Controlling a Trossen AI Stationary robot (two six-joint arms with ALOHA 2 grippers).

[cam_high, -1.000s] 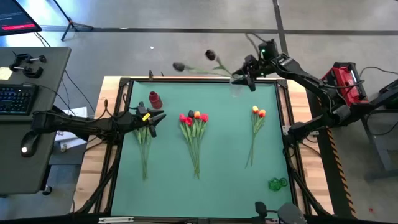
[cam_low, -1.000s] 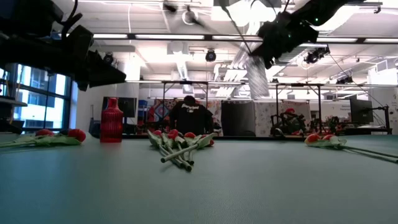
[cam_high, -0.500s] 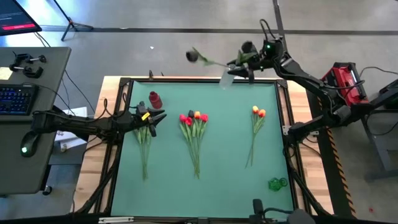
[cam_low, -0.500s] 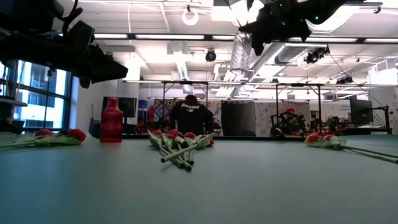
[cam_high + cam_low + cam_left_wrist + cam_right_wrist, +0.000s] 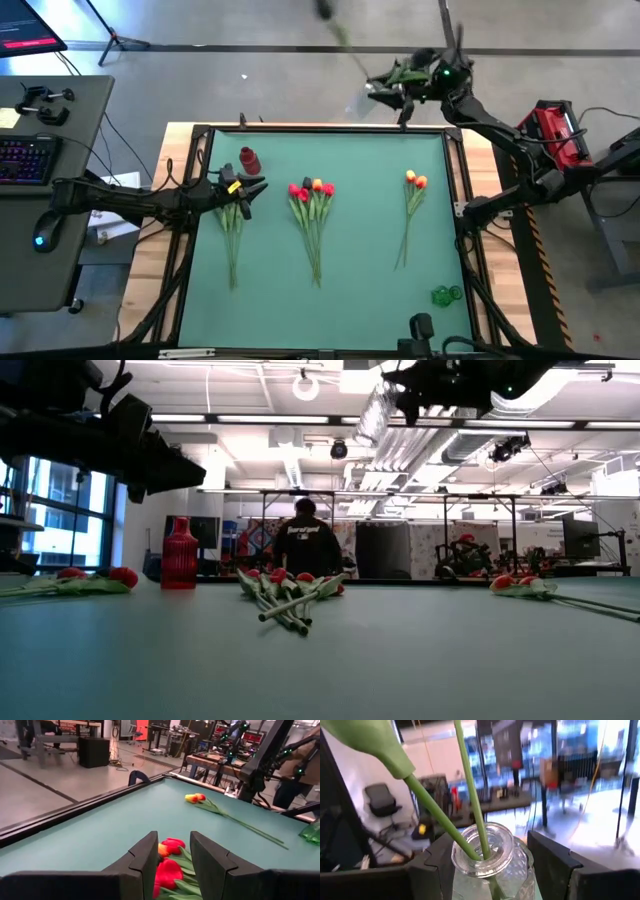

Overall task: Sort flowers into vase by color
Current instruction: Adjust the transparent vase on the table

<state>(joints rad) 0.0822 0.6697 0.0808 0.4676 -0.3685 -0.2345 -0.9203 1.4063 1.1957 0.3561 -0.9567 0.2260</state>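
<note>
The left hand (image 5: 243,190) hovers released over the heads of the left bunch of flowers (image 5: 232,235), near the red vase (image 5: 249,159) at the table's (image 5: 360,270) far left. Red and orange tulips (image 5: 313,225) lie mid-table, an orange pair (image 5: 411,215) further right. Raised past the far edge, the right hand (image 5: 485,865) grips a clear glass vase (image 5: 487,862) holding two green stems (image 5: 470,795).

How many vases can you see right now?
3. A red vase stands at the mat's far-left corner, a green one lies near the front-right edge, and a clear one with two stems sits in the right claw. Others may be hidden.
</note>
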